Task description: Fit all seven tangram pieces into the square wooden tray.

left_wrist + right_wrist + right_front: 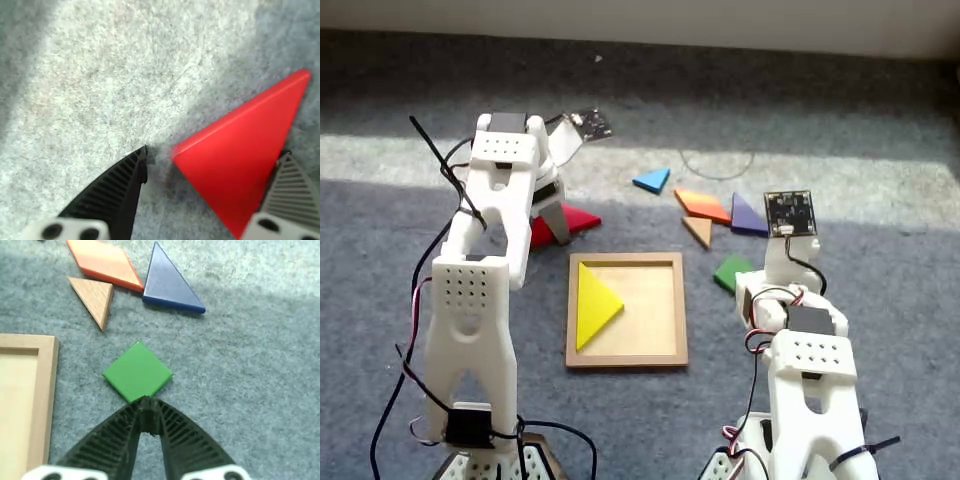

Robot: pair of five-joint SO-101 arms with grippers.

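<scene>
The square wooden tray [625, 358] lies mid-table with a yellow triangle [594, 303] in its left half. My left gripper [215, 152] is open low over the carpet, astride a red triangle [240, 160]; the grey finger [287, 187] is at the triangle's edge and the black finger [125, 190] stands apart from it. My right gripper [146, 401] is shut, its tips just short of a green square [137, 371]. Beyond the square lie a wooden triangle [95, 295], an orange parallelogram [105, 262] and a dark blue-purple triangle [167, 285]. A small blue triangle [652, 180] lies farther back.
Grey carpet covers the table. A thin wire loop [715, 165] lies behind the loose pieces. The tray's rim [44, 390] is close beside the right gripper. The left arm [485, 260] stands left of the tray and the right arm [805, 350] right of it.
</scene>
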